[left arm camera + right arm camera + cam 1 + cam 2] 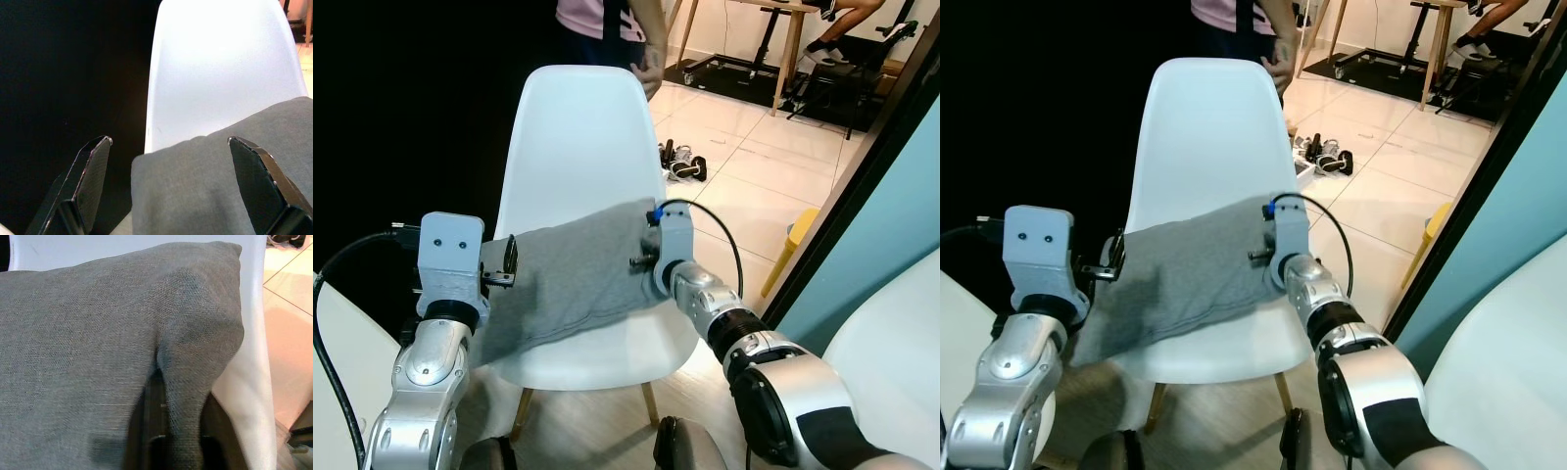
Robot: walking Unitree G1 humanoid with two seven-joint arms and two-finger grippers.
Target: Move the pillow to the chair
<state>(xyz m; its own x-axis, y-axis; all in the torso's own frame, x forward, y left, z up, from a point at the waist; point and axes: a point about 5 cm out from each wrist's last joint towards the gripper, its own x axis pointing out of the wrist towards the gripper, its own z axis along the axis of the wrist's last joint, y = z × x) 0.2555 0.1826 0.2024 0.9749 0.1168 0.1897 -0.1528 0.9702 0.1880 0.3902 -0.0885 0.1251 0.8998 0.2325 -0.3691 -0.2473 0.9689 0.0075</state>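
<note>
One grey pillow (573, 279) lies across your white chair (576, 137); right gripper (168, 396) pinches its corner, left gripper (171, 176) spread wide. Release remains.

A white chair (578, 137) with wooden legs is seen standing on a light tiled floor (754, 186). A grey pillow (573, 279) is laid across its seat, hanging over the left edge. Small shoes (683, 163) are left on the floor behind it.
</note>
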